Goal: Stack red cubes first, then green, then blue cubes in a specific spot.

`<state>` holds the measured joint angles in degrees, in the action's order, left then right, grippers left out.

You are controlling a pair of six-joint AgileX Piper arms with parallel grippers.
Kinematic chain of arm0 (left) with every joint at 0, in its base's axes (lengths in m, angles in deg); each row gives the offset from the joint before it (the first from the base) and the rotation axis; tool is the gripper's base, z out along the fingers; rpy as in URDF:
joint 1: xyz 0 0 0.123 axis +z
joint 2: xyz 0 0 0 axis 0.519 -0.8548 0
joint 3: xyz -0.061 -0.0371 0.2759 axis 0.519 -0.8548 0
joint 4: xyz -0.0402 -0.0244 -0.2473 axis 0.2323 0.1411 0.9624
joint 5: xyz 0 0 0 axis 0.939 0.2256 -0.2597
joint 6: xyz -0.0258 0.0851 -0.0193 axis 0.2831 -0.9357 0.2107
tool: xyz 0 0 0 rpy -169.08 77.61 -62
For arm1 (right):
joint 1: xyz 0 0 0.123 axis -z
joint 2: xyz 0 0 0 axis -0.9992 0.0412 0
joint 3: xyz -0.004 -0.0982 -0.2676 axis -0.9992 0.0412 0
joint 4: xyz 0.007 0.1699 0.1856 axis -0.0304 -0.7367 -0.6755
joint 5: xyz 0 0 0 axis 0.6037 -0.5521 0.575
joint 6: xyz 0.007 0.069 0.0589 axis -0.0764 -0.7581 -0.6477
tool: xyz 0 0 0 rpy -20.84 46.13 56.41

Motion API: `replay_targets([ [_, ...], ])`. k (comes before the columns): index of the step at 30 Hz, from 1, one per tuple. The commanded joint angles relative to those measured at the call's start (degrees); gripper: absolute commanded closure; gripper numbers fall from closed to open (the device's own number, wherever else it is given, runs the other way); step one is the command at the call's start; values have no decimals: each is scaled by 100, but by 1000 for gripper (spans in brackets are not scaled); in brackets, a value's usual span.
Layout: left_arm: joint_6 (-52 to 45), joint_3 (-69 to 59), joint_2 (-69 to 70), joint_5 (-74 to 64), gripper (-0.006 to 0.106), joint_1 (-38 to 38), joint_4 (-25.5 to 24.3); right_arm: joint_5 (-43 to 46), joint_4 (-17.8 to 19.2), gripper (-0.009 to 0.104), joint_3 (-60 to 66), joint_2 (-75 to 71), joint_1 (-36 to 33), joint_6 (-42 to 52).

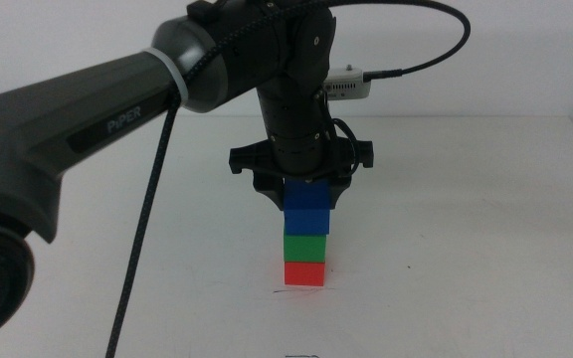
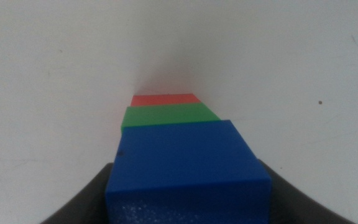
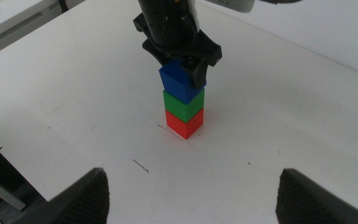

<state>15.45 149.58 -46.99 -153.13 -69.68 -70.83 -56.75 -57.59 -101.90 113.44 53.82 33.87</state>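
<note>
blue cube (image 1: 305,212): top of stack, on green cube (image 1: 304,245), red cube (image 1: 304,271) lowest
left claw (image 1: 304,199): clamped round blue cube
right claw (image 3: 191,186): spread wide, well apart above worktop (image 1: 466,249)

blue cube (image 2: 188,165): nearest the camera, fills the lower middle, held between the left gripper (image 2: 188,208)'s two dark jaws, one at each side
green cube (image 2: 168,115): directly beyond the blue one, touching it, only one face showing
red cube (image 2: 164,98): farthest in the row, touching the green one, a thin strip visible
table (image 2: 48,74): plain white, with a small dark speck off to one side
</note>
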Motion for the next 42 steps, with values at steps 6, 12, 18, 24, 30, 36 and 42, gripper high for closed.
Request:
replay_targets([
  [6, 98, 198, 301, -428, 97, -27, -126, 362, 26, 7, -124, 40, 31, 66],
  [12, 97, 198, 301, -428, 97, -27, -168, 362, 26, 7, -124, 40, 31, 66],
  [18, 108, 198, 297, -428, 97, -27, 26, 362, 26, 7, -124, 40, 31, 66],
  [24, 125, 198, 297, -422, 94, -27, 113, 362, 26, 7, -124, 40, 31, 66],
  [30, 102, 198, 297, -426, 53, -27, -103, 362, 26, 7, -124, 40, 31, 66],
  [36, 98, 198, 297, -426, 37, -27, -144, 362, 26, 7, -124, 40, 31, 66],
  [42, -77, 198, 297, -426, 13, -27, -144, 362, 26, 7, -124, 40, 31, 66],
])
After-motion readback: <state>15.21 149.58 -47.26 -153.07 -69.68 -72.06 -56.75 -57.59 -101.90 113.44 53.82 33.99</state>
